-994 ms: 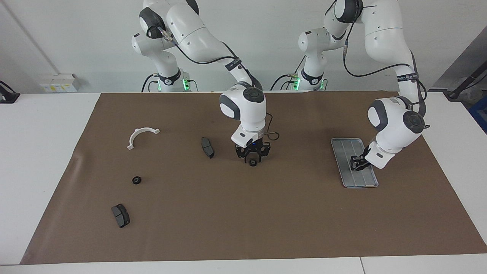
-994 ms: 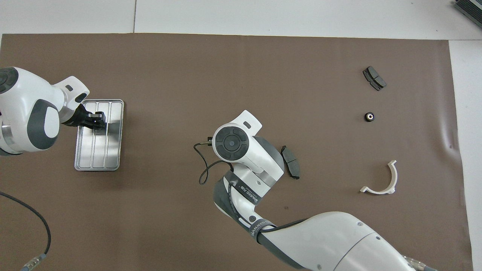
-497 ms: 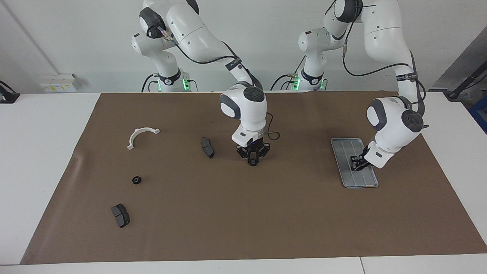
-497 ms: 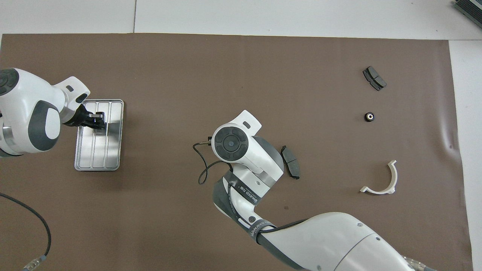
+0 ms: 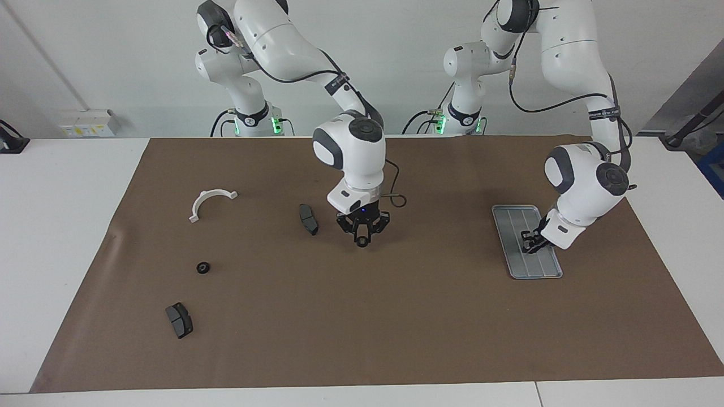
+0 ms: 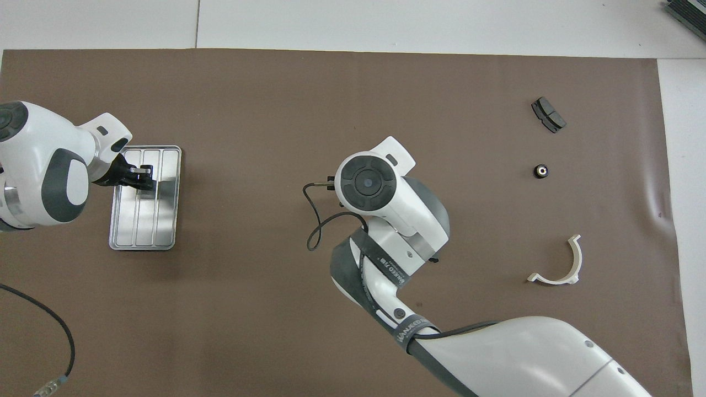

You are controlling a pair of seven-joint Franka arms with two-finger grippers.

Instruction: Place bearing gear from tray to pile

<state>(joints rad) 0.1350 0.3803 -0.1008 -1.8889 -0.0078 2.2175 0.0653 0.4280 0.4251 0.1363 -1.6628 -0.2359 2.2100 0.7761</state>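
A small black bearing gear [image 5: 360, 244] hangs just above the middle of the brown mat, with my right gripper [image 5: 360, 239] shut on it. In the overhead view the right wrist hides both. A second bearing gear [image 5: 202, 267] [image 6: 541, 171] lies on the mat toward the right arm's end. The silver ridged tray [image 5: 512, 226] [image 6: 138, 226] lies toward the left arm's end. My left gripper [image 5: 530, 242] [image 6: 144, 175] is low over the tray with its fingertips a little apart. Whether anything sits between them does not show.
One dark brake pad [image 5: 308, 219] lies beside the right gripper. Another brake pad [image 5: 179, 320] [image 6: 547, 114] lies farther from the robots than the loose gear. A white half-ring clamp [image 5: 210, 202] [image 6: 557, 264] lies nearer to the robots.
My right gripper shut on the gear lying on the mat, lifted it and carried it a little toward the right arm's end. The left gripper's fingers closed partway over the tray.
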